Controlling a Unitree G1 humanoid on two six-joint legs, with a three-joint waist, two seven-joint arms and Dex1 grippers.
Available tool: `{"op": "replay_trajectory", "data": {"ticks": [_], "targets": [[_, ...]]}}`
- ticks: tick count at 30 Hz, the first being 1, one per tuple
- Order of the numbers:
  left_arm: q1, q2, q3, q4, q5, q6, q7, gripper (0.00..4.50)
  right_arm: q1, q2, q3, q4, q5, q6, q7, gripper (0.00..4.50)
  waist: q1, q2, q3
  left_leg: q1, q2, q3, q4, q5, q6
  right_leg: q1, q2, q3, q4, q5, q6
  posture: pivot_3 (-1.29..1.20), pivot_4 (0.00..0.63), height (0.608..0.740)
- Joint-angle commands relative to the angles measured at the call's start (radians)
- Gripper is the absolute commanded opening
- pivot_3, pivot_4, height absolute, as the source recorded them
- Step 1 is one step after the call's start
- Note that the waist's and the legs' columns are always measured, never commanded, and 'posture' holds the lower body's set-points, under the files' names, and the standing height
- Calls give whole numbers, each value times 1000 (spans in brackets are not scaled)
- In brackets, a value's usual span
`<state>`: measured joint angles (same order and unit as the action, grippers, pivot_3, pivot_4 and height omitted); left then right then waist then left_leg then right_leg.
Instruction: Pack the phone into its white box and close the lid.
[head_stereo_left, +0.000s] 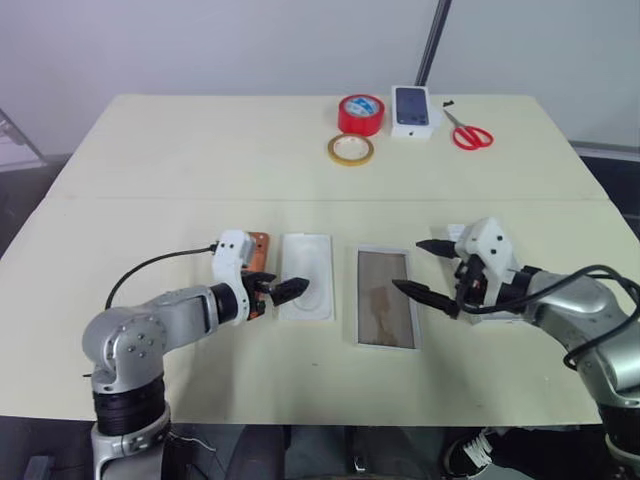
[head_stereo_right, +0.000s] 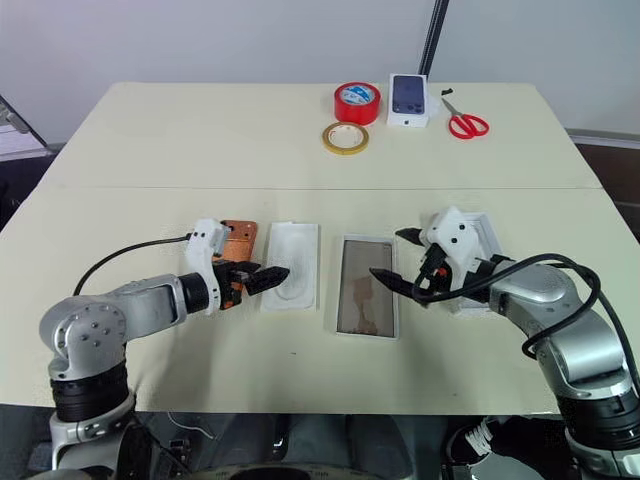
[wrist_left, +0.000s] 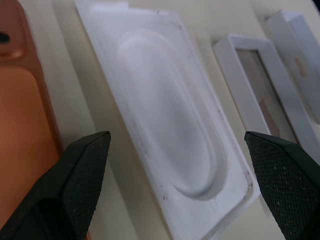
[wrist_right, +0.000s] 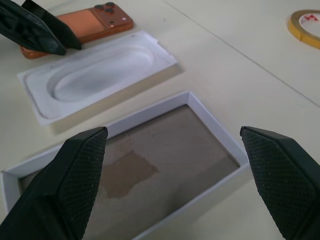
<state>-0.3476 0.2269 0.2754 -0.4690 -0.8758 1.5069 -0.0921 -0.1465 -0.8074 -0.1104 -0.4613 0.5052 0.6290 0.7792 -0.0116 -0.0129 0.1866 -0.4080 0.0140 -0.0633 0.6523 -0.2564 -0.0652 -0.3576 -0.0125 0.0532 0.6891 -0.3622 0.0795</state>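
Packing has not yet begun: the flat orange-copper smartphone with its dark lens cluster (wrist_right: 82, 26) lies bare on the cream tabletop (head_stereo_left: 200, 150), just beside the white moulded insert with a rounded recess (head_stereo_left: 306, 290), and the shallow white-rimmed carton tray with a brownish-grey floor (head_stereo_left: 384, 298) stands empty on the insert's other side. The left gripper (head_stereo_left: 283, 290) is spread wide and empty, poised over the near edge of the phone and the insert; the right gripper (head_stereo_left: 428, 270) is likewise wide open and empty, hovering at the tray's right rim. The plain white lid tray (head_stereo_right: 484, 240) is partly hidden behind the right arm. The approach to the insert is judged to be the step in hand; next, the left fingers must close on its long edges. No legible writing is seen on the red tape roll (head_stereo_left: 361, 114), the yellow tape ring (head_stereo_left: 351, 149), the printed phone box (head_stereo_left: 411, 109) or the red-handled scissors (head_stereo_left: 469, 133).
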Motion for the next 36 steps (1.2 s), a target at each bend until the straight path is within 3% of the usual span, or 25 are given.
{"op": "replay_trajectory", "data": {"ticks": [1, 5, 8, 14, 16, 23, 26, 33, 36], "targets": [[-41, -53, 42, 19, 29, 48, 54, 4500, 6, -23, -45, -70, 23, 2, 13, 4430, 0, 0, 0, 0, 0, 0, 0, 0, 0, 0, 0, 0, 0, 0, 0, 0, 150, 740], [-77, -129, 60, 61, 68, 78, 86, 4500, 34, -54, -45, -122, 43, 28, 38, 4430, 2, 0, 0, 0, 0, 0, 0, 0, 0, 1, 0, 0, 0, 0, 0, 0, 150, 740], [-91, -158, 69, 90, 106, 68, 102, 3753, 59, -88, -27, -174, 49, 50, 59, 4500, 4, 0, 0, 0, -1, 0, 0, 0, 0, 1, 0, 0, 0, 0, 0, 0, 150, 740], [-110, -184, 103, 122, 155, 62, 108, 737, 129, -175, 50, -282, 14, 58, 109, 4500, 3, -1, -1, 0, -1, -1, 0, 0, 0, 1, 0, 0, 0, 0, 0, 0, 150, 740], [-120, -192, 116, 130, 165, 65, 105, 77, 134, -202, 109, -303, -32, 51, 110, 4500, 3, -1, -1, 0, -1, 0, 1, 0, 0, 1, 0, -1, 0, 0, 0, 0, 150, 740], [-163, -226, 176, 119, 164, 97, 81, 77, 102, -221, 320, -280, -222, 19, 89, 4500, 2, -2, -1, 0, -1, -1, 1, 1, -2, 1, 0, -1, 0, 0, 0, 0, 150, 740], [-182, -230, 208, 108, 156, 107, 75, 0, 93, -208, 365, -267, -261, 6, 93, 3621, 1, -2, 0, 0, -1, -1, 1, 1, -2, 1, 0, -1, 0, 0, 0, 0, 150, 740], [-203, -218, 242, 108, 140, 108, 69, 0, 50, -177, 421, -217, -347, -62, 103, 56, 1, -2, 0, 0, -1, -1, 0, 2, -4, 1, 0, -1, -1, 0, 0, 0, 150, 740], [-234, -210, 292, 116, 147, 107, 70, 0, -2, -142, 453, -181, -376, -96, 117, 56, 0, -3, 0, 0, -1, -1, 0, 2, -4, 1, 0, -1, -1, 0, 0, 0, 150, 740]]}}
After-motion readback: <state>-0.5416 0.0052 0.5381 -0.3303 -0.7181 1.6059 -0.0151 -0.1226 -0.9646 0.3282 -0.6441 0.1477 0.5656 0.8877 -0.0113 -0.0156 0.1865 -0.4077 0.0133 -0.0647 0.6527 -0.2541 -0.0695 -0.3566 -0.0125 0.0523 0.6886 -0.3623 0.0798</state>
